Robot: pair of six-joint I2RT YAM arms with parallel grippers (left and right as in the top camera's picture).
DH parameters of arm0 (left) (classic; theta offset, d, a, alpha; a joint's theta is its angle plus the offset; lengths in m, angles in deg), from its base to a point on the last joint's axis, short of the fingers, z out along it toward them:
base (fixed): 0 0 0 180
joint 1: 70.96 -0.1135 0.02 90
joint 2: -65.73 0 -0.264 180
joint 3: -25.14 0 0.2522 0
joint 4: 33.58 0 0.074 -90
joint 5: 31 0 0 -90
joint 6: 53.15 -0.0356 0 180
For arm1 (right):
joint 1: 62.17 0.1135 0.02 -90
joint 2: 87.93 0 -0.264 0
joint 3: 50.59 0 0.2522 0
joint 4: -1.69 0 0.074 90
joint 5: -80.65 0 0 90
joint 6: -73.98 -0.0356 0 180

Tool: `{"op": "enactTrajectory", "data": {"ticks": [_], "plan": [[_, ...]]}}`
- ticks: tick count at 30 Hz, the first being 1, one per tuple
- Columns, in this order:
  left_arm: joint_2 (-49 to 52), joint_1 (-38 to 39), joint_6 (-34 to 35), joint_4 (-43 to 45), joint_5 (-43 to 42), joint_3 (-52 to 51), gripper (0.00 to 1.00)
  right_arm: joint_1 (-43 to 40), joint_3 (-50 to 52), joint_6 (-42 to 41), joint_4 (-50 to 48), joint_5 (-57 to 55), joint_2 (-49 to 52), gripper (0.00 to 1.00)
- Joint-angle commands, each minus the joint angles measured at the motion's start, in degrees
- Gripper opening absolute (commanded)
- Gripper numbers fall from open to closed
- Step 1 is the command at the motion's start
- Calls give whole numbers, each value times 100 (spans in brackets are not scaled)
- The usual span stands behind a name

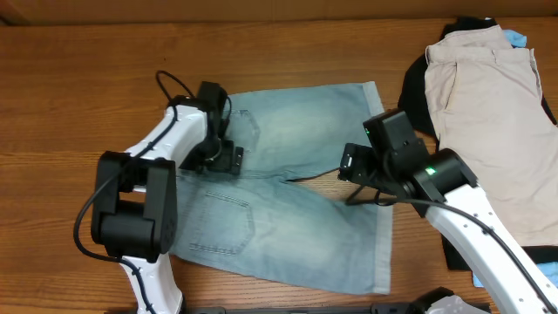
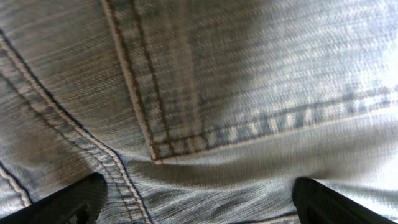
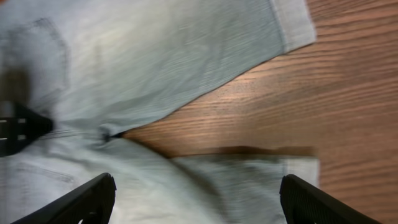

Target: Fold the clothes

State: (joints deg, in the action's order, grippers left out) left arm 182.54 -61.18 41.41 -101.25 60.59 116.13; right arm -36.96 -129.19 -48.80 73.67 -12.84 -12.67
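Two entries, both at risk of a skewed fold.

Left gripper (image 1: 216, 159): spread wide, holding nothing, close over a stitched pocket corner. It may pinch only the pocket layer, so the stiff twill drags.

Faded light-blue denim shorts with cuffed hems (image 1: 296, 131): flat at the middle of the brown wood-grain desk (image 1: 78, 70), back pockets up, legs parted in a narrow V.

Right gripper (image 1: 356, 171): likewise released, above the crotch fork. It may catch one leg alone.

Smooth beige shorts (image 1: 488, 105): far right, apart.
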Motion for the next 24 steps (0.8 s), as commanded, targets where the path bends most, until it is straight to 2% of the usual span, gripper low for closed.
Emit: {"op": "enactTrajectory", "data": {"ticks": [1, 7, 12, 16, 20, 24], "plan": [[826, -922, 15, 216, 763, -319, 100, -17, 90, 28, -282, -101, 531, 88], [826, -1722, 11, -48, 382, 264, 100, -22, 87, 157, -1261, -94, 1543, 91], [822, -1899, 15, -925, 138, 1322, 100, -22, -85, 155, -1458, -94, 1722, 98], [820, -1834, 208, -2168, 133, 2575, 100, -22, -603, 155, -968, -96, 1534, 100], [774, -1681, 498, -3469, 127, 3985, 100, -22, -1368, 153, -26, -90, 1244, 100], [529, -1482, 743, -4293, 111, 5136, 100, -22, -1958, 149, 787, -42, 813, 100]]}}
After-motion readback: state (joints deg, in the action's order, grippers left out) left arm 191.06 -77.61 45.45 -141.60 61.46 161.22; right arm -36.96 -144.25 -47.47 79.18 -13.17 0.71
